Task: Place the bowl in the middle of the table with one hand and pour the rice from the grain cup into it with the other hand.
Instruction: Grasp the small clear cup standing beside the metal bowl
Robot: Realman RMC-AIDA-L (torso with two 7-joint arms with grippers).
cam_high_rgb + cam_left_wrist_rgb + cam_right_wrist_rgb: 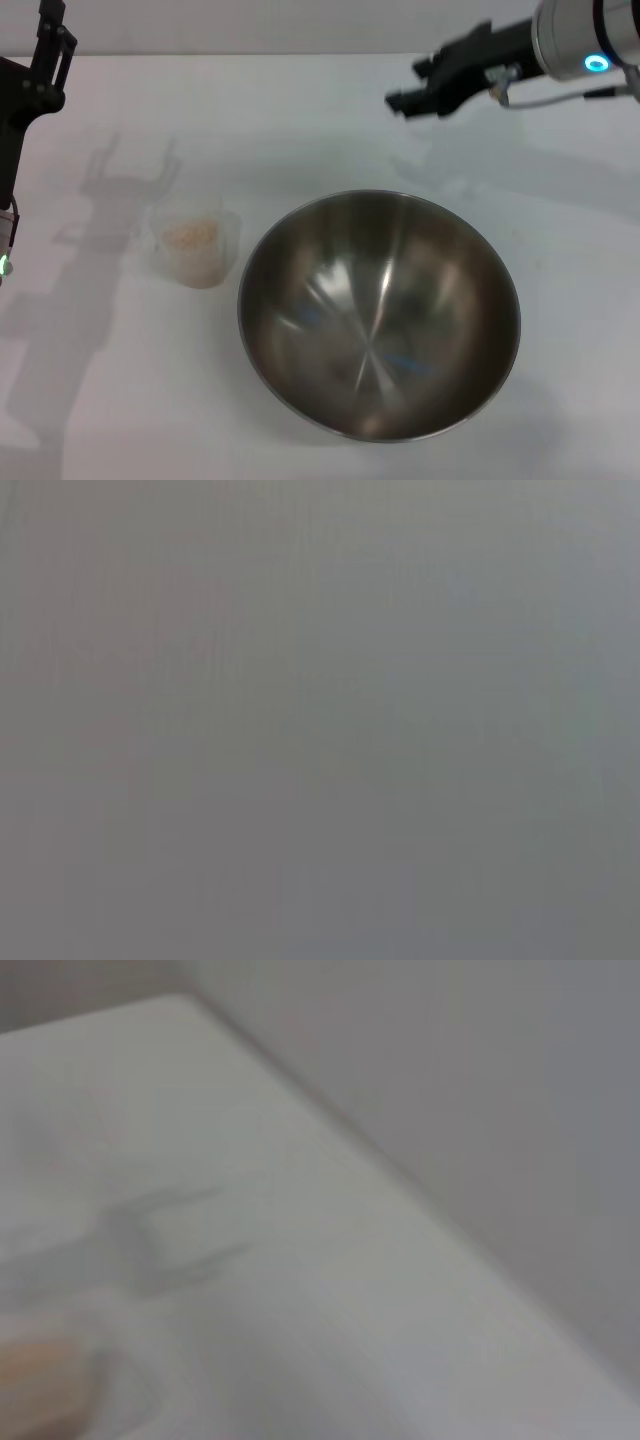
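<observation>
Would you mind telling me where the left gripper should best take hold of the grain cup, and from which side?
Probably around the mid wall of the grain cup, coming in from the robot's left. It stands upright with rice inside, so a level side grasp keeps it steady, and the bowl sits close on its other side.

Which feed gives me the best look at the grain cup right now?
The head view: the grain cup stands whole on the table, left of the bowl, rice visible inside. The right wrist view shows only an unclear blur at its edge; the left wrist view shows nothing of it.
</observation>
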